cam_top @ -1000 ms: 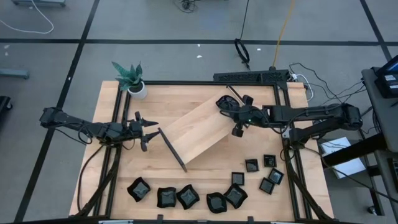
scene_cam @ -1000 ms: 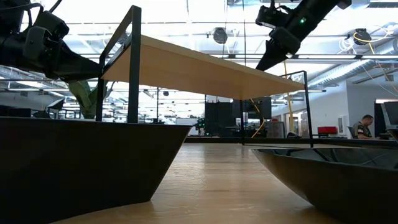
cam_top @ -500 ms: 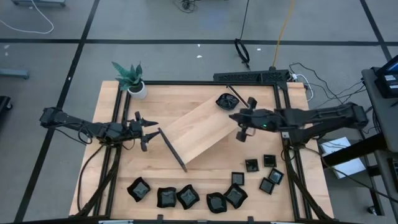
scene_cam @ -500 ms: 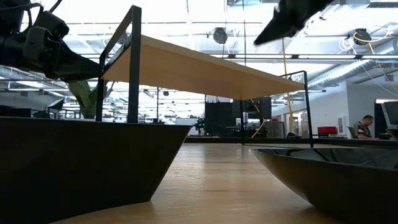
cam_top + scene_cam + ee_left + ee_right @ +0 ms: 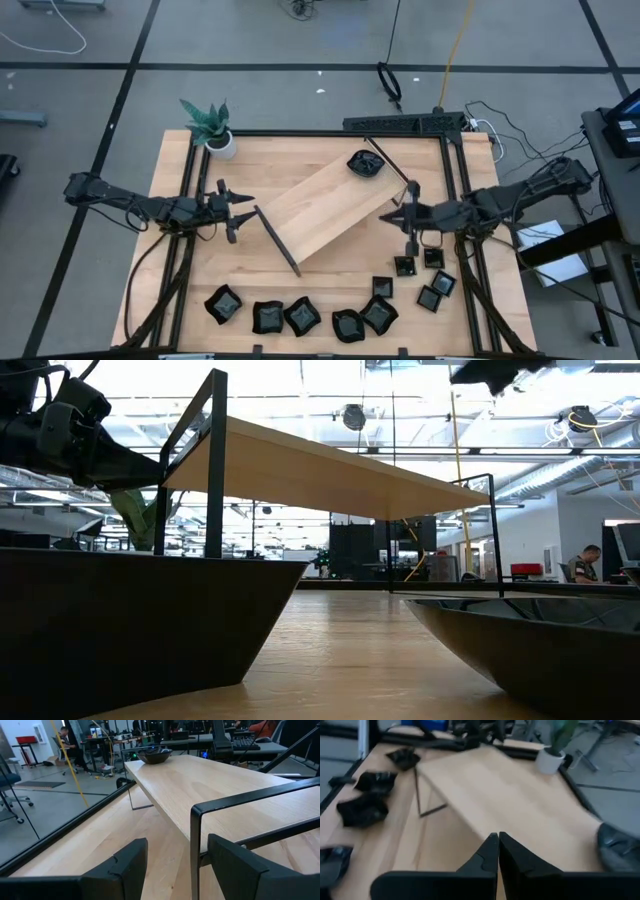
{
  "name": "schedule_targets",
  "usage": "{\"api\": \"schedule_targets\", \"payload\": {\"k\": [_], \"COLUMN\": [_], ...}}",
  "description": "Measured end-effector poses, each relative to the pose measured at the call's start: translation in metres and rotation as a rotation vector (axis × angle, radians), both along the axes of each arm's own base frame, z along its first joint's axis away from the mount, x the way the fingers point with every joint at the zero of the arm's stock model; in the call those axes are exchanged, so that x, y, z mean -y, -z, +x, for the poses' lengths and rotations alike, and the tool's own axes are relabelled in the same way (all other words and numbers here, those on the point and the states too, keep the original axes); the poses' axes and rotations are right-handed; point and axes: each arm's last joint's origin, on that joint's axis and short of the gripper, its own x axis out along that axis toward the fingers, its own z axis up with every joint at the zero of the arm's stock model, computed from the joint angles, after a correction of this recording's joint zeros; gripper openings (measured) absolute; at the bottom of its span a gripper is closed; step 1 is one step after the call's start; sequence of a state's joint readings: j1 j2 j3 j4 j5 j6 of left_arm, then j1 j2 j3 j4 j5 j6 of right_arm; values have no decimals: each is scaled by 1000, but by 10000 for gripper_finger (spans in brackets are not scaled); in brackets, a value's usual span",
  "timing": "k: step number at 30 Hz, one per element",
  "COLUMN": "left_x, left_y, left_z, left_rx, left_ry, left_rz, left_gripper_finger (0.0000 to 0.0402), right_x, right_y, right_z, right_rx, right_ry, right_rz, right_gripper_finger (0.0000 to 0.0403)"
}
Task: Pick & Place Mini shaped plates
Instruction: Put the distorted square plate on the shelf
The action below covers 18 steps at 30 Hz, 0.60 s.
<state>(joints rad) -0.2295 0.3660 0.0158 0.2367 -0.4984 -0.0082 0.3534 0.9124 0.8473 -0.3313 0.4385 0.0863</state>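
Mini shaped plates (image 5: 300,316) sit mostly along the near edge of the table (image 5: 330,270): a curved row of bigger wavy ones at bottom centre, plus a cluster of smaller square ones (image 5: 433,278) toward my right side. One plate (image 5: 365,164) already rests on the far end of the wooden tray (image 5: 320,210), close to its black end rail; in my left wrist view it shows as a dark dish (image 5: 155,755) at the tray's far end. Tray lies diagonally across the table centre, raised on its rails, w/ the near rail (image 5: 277,241) pointing toward my left arm. My right gripper (image 5: 409,215) hangs off the tray's right edge, above bare table, high above a small square plate (image 5: 404,266) w/out touching it; its fingers (image 5: 490,851) are pressed together, nothing between them. My left gripper (image 5: 232,210) waits at the table's left, just beside the tray's near rail, fingers (image 5: 125,865) spread apart w/ the rail's upright showing between them in the wrist view, not clamped on it. Potted plant (image 5: 210,125) stands at the far left corner. Low view: two dark plates fill the foreground, tray above, and a person (image 5: 585,565) sits far back in the room at right.
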Motion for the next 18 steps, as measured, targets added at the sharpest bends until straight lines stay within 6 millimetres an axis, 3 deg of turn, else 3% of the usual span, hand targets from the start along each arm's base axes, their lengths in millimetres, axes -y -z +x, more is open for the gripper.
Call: {"api": "schedule_targets", "payload": {"k": [10, 18], "left_x": [0, 0], "left_y": [0, 0], "left_z": [0, 0], "left_rx": [0, 0], "left_ry": [0, 0], "left_rz": [0, 0], "left_gripper_finger": [209, 209], "right_x": [-17, -21], "right_y": [59, 79], "right_z": [-36, -53], "right_rx": [-22, 55], "right_ry": [-121, -219], "right_rz": [89, 90], "right_gripper_finger": [0, 0]}}
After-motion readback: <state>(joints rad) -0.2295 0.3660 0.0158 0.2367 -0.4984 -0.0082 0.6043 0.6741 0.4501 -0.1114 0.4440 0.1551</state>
